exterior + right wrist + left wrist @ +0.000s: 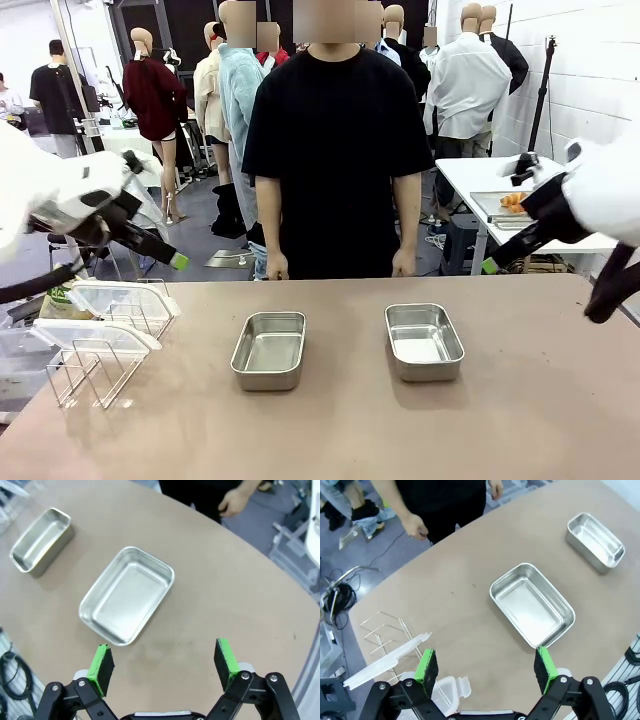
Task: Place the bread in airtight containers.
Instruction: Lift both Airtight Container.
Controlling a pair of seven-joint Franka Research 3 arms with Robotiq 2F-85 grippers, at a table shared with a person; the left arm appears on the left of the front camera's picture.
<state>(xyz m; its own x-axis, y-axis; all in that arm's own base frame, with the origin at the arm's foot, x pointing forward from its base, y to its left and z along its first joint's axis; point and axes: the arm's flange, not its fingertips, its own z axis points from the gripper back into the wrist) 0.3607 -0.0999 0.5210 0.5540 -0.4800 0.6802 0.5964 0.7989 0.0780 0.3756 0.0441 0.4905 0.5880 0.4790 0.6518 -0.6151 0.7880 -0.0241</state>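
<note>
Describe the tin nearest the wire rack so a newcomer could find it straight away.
On the brown table, before the person in black, two empty steel tins lie side by side. The left tin is the one nearer the wire rack with the clear lids; the right tin stands far from it.

Two steel tins (266, 378) (both empty), one wire rack (75, 375), two clear lids (100, 335), one person (335, 150).

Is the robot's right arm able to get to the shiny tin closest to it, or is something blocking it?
Probably yes. The right gripper hangs open above the table, and the nearer tin sits uncovered and empty in front of it, with nothing standing between them.
</note>
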